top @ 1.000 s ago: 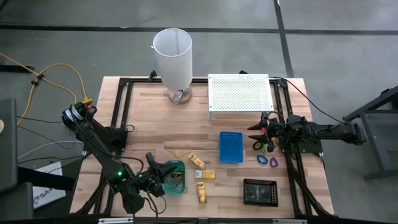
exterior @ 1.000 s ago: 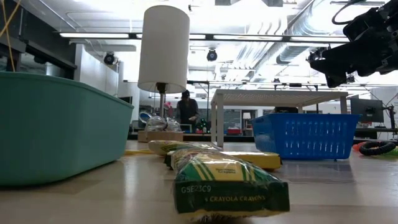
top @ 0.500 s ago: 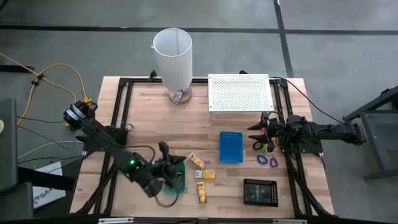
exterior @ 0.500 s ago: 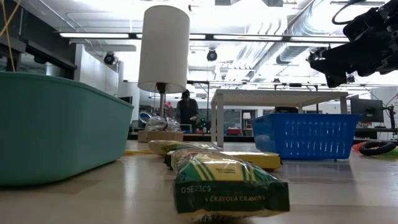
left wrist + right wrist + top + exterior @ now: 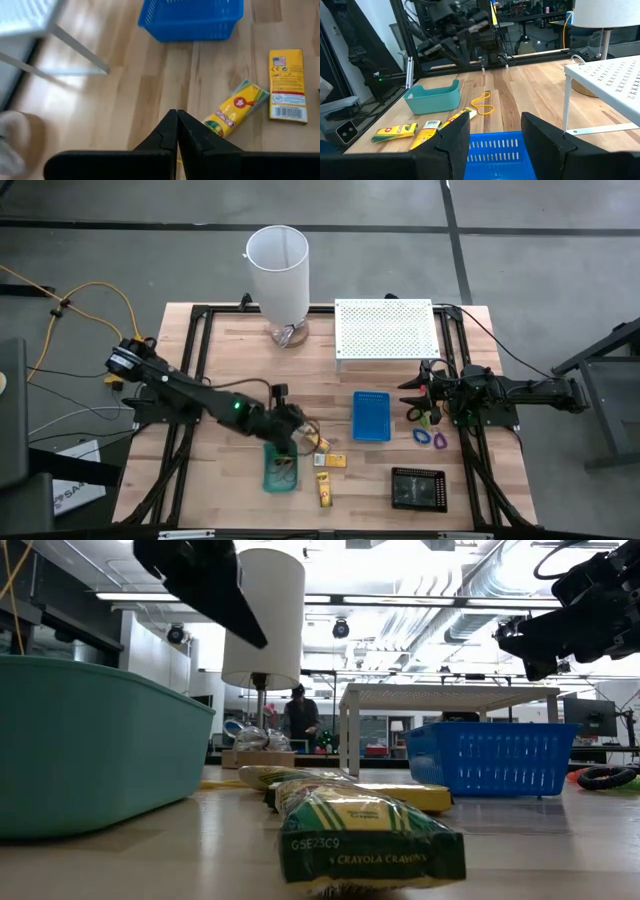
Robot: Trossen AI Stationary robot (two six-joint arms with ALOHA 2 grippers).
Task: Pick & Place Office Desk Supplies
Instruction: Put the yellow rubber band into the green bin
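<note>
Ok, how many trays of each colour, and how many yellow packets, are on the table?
Green tray: 1
Blue tray: 1
Black tray: 1
Yellow packets: 3
Total: 6

We read "CRAYOLA CRAYONS" and roughly "GSE23C9" on the green-yellow crayon packet [image 5: 365, 840]; nothing else legible.

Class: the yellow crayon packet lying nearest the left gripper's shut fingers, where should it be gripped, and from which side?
Probably from above, across the narrow width at mid-length. The yellow crayon packet lies flat on the table, long and slim, so the short sides suit the fingers' span. The left gripper is shut and must open first. The flat yellow box beside it leaves room.
</note>
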